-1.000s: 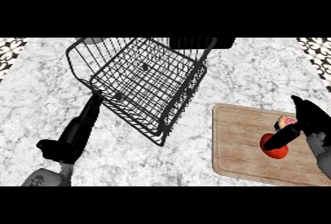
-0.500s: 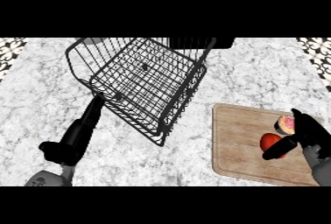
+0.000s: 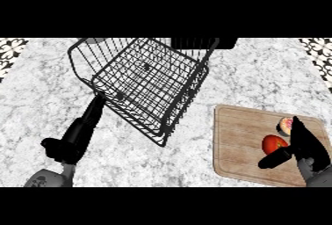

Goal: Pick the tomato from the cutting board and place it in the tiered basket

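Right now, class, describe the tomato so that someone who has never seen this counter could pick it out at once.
Find the wooden cutting board at the counter's right, beside the black wire basket. The tomato sits near the board's middle, next to the right hand. It is plain red and round, unlike the smaller pinkish item just beyond it.

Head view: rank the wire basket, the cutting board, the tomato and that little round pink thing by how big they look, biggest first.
1. Wire basket, though it rises toward the camera, which enlarges it.
2. Cutting board.
3. Tomato and pink-faced round item: the right hand partly covers both, so I won't rank them.
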### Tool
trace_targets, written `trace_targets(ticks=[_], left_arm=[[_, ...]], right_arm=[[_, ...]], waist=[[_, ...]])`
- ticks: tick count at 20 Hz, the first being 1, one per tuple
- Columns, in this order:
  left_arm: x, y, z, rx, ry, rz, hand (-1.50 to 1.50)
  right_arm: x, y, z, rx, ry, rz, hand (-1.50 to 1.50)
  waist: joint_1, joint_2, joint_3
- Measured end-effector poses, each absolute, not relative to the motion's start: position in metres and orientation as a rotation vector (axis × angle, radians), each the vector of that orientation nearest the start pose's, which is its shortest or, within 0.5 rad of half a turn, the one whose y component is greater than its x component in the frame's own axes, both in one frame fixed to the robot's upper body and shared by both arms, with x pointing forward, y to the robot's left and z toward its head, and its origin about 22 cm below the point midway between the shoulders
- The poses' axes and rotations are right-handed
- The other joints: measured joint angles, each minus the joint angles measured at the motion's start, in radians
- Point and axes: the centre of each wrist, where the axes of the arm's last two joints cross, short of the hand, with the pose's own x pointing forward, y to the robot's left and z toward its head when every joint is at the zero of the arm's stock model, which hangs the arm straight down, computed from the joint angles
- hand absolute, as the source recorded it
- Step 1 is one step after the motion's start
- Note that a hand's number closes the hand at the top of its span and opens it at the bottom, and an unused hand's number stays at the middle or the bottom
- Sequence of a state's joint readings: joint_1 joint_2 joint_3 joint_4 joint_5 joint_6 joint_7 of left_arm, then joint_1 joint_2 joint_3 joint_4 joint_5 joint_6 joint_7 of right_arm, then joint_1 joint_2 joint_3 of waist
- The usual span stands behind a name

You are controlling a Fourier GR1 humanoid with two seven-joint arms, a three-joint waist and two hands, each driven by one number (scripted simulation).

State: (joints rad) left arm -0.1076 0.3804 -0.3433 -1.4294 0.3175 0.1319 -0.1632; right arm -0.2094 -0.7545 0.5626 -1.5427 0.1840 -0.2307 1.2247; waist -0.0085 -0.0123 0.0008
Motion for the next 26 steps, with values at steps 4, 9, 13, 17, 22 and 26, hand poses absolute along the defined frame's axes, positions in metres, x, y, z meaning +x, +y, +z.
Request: trace_targets(ticks=[4, 9, 13, 17, 22, 26], left_arm=[[0.255, 0.244, -0.006, -0.076, -1.578, -0.23, 0.0], [0.255, 0.242, -0.007, -0.084, -1.583, -0.237, 0.0], [0.256, 0.242, -0.008, -0.085, -1.583, -0.238, 0.0], [0.257, 0.241, -0.008, -0.087, -1.581, -0.236, 0.0], [0.254, 0.242, -0.011, -0.072, -1.581, -0.225, 0.0], [0.251, 0.245, -0.013, -0.066, -1.592, -0.218, 0.0]], right_arm=[[0.254, -0.275, 0.042, -0.903, -0.461, 0.478, 1.5], [0.261, -0.273, 0.041, -0.967, -0.553, 0.441, 1.5], [0.261, -0.269, 0.039, -0.998, -0.592, 0.437, 1.5], [0.261, -0.266, 0.04, -1.02, -0.627, 0.433, 1.5], [0.211, -0.228, 0.027, -1.047, -0.725, 0.61, 1.5], [0.167, -0.209, 0.027, -1.077, -0.772, 0.721, 1.5]], waist=[[0.002, -0.001, -0.002], [0.005, -0.004, -0.002], [0.006, -0.004, -0.002], [0.006, -0.003, -0.003], [-0.008, -0.011, -0.007], [-0.016, -0.009, -0.003]])
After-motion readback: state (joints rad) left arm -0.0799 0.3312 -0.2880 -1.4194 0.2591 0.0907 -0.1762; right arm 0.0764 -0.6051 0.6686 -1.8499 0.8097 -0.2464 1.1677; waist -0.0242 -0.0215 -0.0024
